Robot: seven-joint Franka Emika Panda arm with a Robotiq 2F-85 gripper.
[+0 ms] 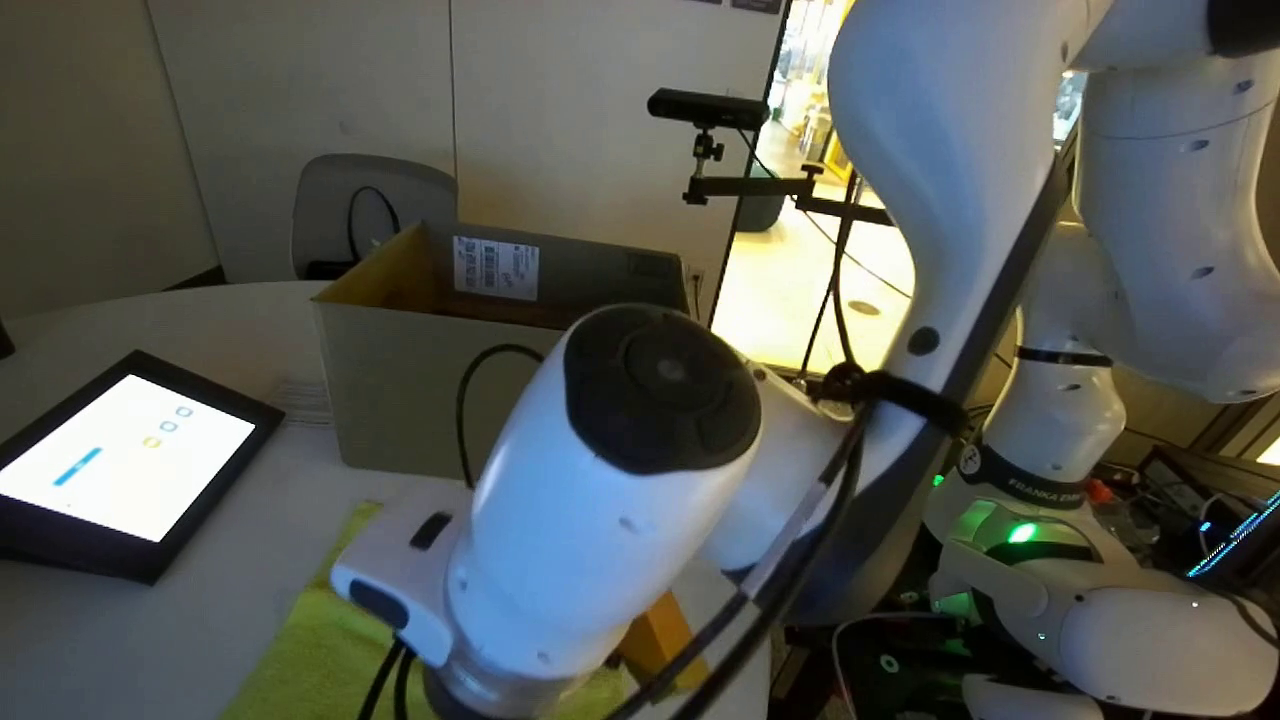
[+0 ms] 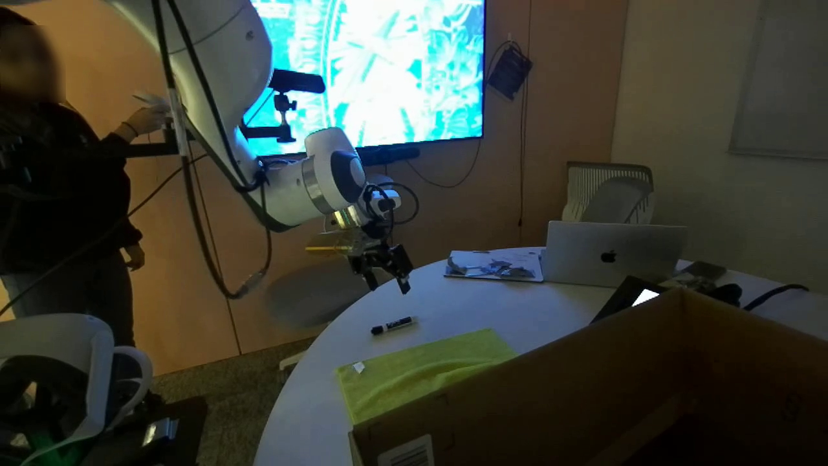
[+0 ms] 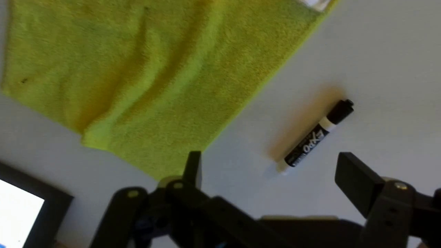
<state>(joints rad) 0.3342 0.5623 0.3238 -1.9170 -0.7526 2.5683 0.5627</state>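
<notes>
The rounded white arm (image 1: 925, 160) has black cables (image 1: 722, 672), a dark cap (image 1: 665, 390) and black jaws.

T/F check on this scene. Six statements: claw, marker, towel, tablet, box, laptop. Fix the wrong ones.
1. The marker lies on the table, off the yellow towel. True.
2. The claw is shut on the marker. False: it is open and holds nothing.
3. The tablet is lit. True.
4. The box is closed on top. False: its top is open.
5. The laptop stands open. True.
6. The yellow towel lies inside the box. False: it is spread on the table, with some folds in it.
</notes>
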